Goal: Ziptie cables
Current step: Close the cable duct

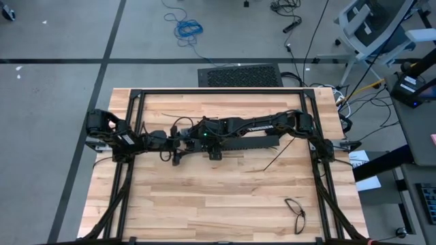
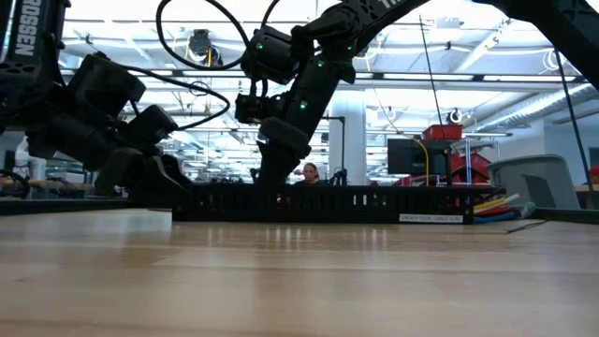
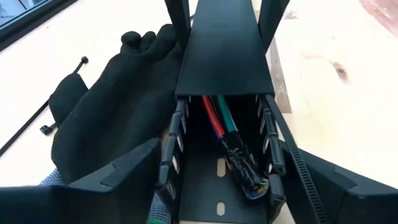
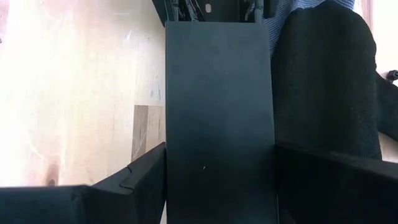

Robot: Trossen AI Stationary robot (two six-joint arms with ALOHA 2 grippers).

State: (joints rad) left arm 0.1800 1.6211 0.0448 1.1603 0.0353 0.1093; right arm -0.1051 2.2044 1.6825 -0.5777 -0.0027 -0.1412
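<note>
A long black slotted bar [image 1: 252,143] lies across the table's middle with a flat cover [image 3: 221,50] on it. The cables [image 3: 221,121], red and green wires and a black-wrapped bundle, lie inside its open left end. Their coloured ends [image 2: 496,206] stick out at its right end. My left gripper [image 3: 221,158] stands open around the open end, one finger outside each slotted wall. A toothed black strip [image 3: 305,174] runs along one finger. My right gripper [image 4: 221,168] comes down on the covered part [image 1: 204,139]. My left gripper has its fingers close beside the bar's two slotted walls [image 3: 166,155]; I cannot tell whether they touch. My right gripper pinches the covered bar across its width, one finger on each long edge of the cover [image 4: 166,168]. It comes slanting down from the table's right. The bar lies flat on the table.
A black glove [image 3: 106,124] with a grey-blue cuff lies right beside the bar. A black zip tie [image 3: 43,118] lies past it, and thin black strips [image 1: 272,160] lie near the bar. A black cable loop [image 1: 296,211] rests at the near right. A black frame [image 1: 136,95] rims the table.
</note>
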